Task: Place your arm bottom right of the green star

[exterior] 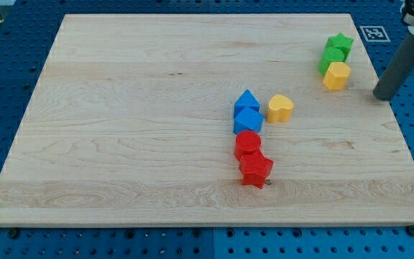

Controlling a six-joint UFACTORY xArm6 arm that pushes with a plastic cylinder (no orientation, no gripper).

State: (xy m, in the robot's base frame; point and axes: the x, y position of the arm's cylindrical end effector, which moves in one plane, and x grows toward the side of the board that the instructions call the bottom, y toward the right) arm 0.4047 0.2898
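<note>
The green star [341,42] lies near the board's top right corner. A second green block [330,60] touches it just below, and a yellow block [336,75] touches that one. My tip [383,95] is at the view's right, just inside the board's right edge over the wood. It is below and to the right of the green star, about a block's width right of the yellow block.
A yellow heart [280,108] lies mid-board, with two blue blocks [246,112] to its left. A red cylinder [248,144] and a red star [256,170] sit below them. A fiducial tag [373,33] lies beyond the wooden board's [121,108] top right corner.
</note>
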